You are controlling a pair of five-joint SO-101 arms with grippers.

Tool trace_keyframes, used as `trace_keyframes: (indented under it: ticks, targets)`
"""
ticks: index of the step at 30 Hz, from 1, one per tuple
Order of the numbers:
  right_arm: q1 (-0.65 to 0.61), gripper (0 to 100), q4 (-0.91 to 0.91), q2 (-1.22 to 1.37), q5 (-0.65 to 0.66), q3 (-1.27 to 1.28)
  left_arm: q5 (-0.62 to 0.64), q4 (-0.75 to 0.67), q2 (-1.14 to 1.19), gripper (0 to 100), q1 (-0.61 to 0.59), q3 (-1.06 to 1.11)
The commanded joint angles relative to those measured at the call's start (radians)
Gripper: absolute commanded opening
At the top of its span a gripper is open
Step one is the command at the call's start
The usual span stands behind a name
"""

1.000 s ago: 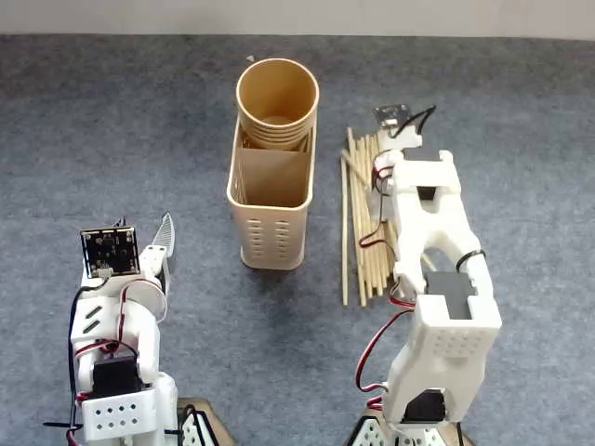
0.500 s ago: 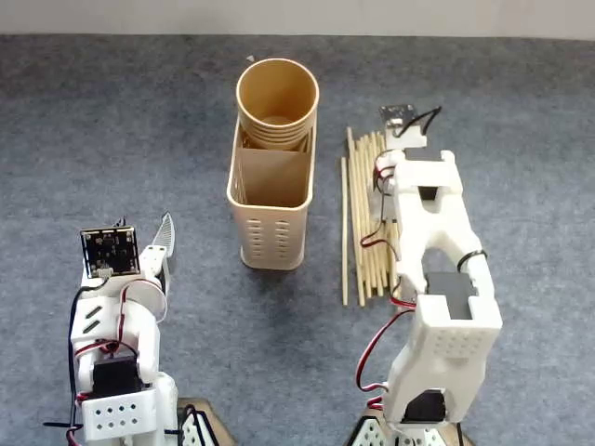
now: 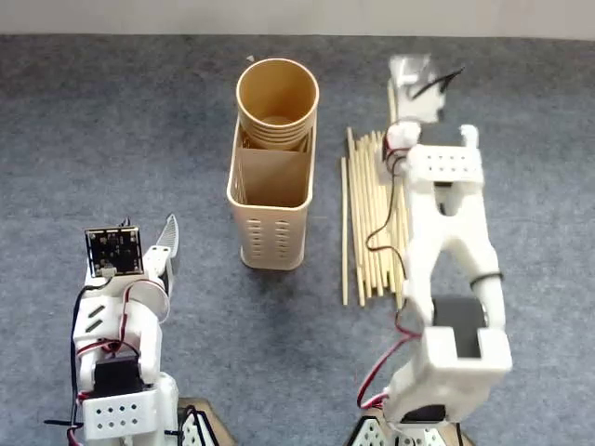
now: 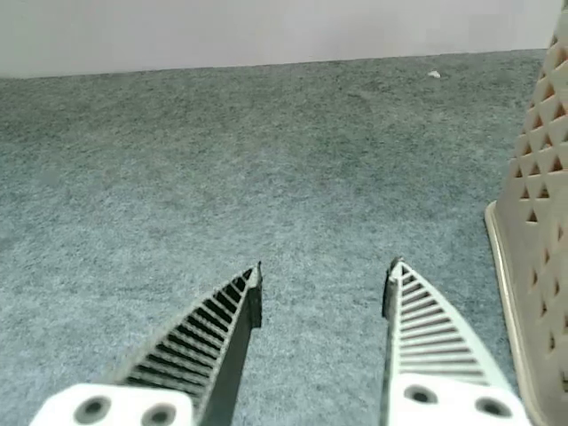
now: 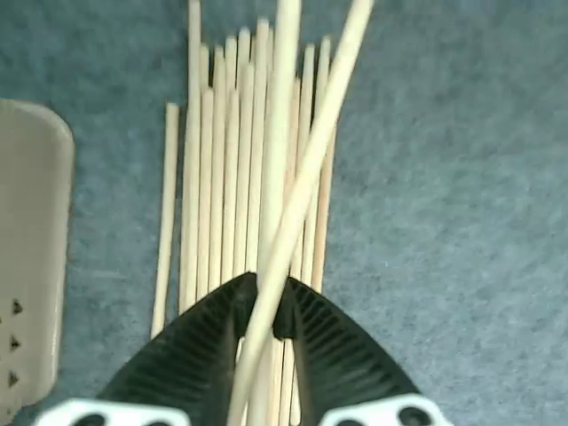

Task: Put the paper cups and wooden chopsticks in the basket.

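A beige slotted basket (image 3: pixel 270 218) stands mid-table, with a stack of brown paper cups (image 3: pixel 277 96) in its far compartment. Wooden chopsticks (image 3: pixel 367 218) lie in a loose bundle to the right of it, partly under the right arm (image 3: pixel 446 200). In the right wrist view my right gripper (image 5: pixel 264 291) is shut on chopsticks (image 5: pixel 306 173) held above the lying bundle (image 5: pixel 217 177). My left gripper (image 4: pixel 324 273) is open over bare carpet with nothing in it, near the front left (image 3: pixel 165 240); the basket wall (image 4: pixel 537 222) stands beside it.
Grey carpet (image 3: pixel 121 121) covers the table, with free room to the left of the basket and at the far right. A pale wall strip runs along the far edge. The basket's near compartment (image 3: pixel 271 178) holds no loose items.
The right arm has risen and stretched toward the far edge, its wrist now farther off over the far ends of the chopsticks. The left arm has barely moved.
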Motion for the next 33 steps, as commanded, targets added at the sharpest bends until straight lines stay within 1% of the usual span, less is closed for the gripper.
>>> trace_keyframes:
  ticks: [1,3,6,14,18,23,26,28,33]
  targets:
    - [0.008,0.6,0.016,-0.165,-0.014,-0.079,0.005,0.003,-0.007,25,0.016,0.019]
    - [0.008,0.6,-0.008,-0.216,-0.063,-0.085,0.005,0.003,-0.007,25,0.016,0.019]
    - [-0.008,0.6,-0.091,-0.285,-0.114,-0.085,0.005,0.003,-0.007,25,0.016,0.019]
    - [-0.194,0.6,-0.283,-0.478,-0.146,-0.087,0.005,0.003,-0.007,25,0.016,0.019]
    - [-0.236,0.6,-0.377,-0.533,-0.195,-0.087,0.005,0.003,-0.007,25,0.016,0.019]
    - [-0.3,0.6,-0.401,-0.542,-0.264,-0.081,0.003,0.002,-0.007,25,0.016,0.019]
    - [-0.363,0.6,-0.403,-0.535,-0.27,-0.073,0.003,0.002,-0.007,25,0.016,0.019]
    - [-0.4,0.6,-0.433,-0.536,-0.269,-0.027,0.003,0.002,-0.007,25,0.016,0.019]
    - [-0.418,0.6,-0.661,-0.561,-0.25,0.197,0.003,0.002,-0.007,25,0.013,0.019]
